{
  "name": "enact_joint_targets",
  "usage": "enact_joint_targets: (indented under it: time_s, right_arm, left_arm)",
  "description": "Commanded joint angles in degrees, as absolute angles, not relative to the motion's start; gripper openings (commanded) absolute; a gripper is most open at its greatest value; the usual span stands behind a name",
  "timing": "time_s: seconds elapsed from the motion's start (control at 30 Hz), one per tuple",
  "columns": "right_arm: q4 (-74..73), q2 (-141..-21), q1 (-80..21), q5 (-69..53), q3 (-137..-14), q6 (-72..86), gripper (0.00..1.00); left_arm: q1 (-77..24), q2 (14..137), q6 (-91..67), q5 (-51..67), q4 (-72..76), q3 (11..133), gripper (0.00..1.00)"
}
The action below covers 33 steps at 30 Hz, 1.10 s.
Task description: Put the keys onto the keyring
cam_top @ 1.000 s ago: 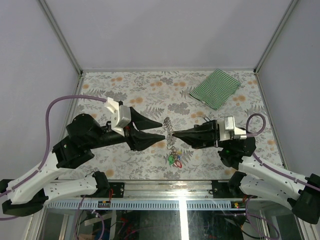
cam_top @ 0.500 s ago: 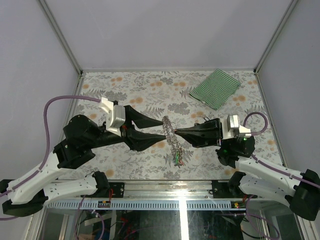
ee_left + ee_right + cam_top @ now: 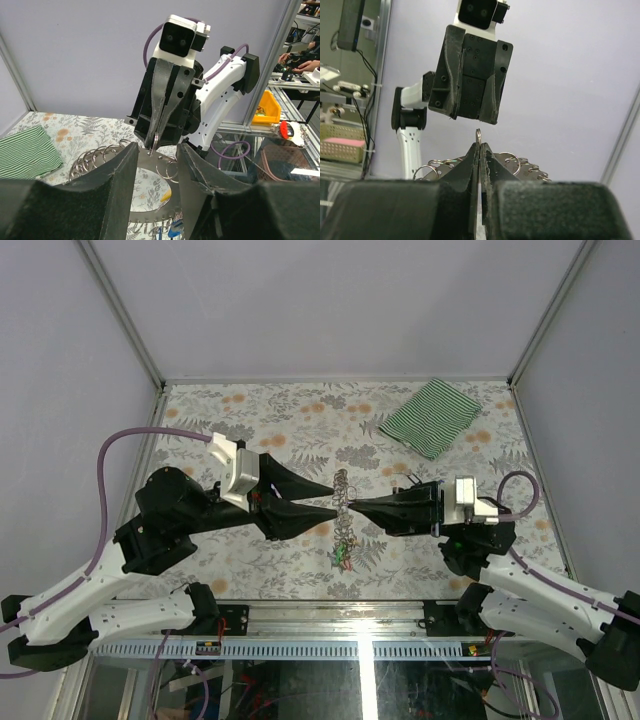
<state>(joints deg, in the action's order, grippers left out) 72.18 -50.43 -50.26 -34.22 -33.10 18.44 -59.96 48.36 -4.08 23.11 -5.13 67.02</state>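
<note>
The keyring is a flat grey metal ring with small split rings round its rim. It hangs on edge in the air between my two grippers. Small keys with coloured tags dangle from its lower end. My right gripper is shut on one small split ring at the top of the rim, as the right wrist view shows. My left gripper is open, with the keyring across the gap at its fingertips. Blue and yellow tags show below.
A green-striped cloth lies at the far right of the flowered table. It also shows at the left of the left wrist view. Grey walls close in the table on three sides.
The keyring was swung slantwise half a second ago and now hangs nearly straight. Both grippers shifted slightly, and their tips have stayed at the keyring.
</note>
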Motion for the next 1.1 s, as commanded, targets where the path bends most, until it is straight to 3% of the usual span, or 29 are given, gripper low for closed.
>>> enact_joint_targets:
  time_s: [0.0,0.6,1.07]
  right_arm:
    - [64.24,-45.66,-50.47,-36.08,-37.65,7.68,0.01]
    - [32.41,-39.81,-50.48,-40.41,-45.55,-20.76,0.02]
    - [26.58,-39.04,-50.53,-39.26,-47.75,-22.35,0.01]
  left_arm:
    - [-60.21,48.04,-3.87,24.06,-2.46,66.88,0.36]
    - [-60.2,48.71,-1.58,25.23,-5.3,67.15,0.29]
    - [-60.2,49.88,-0.97,25.14,-6.6,67.9,0.27]
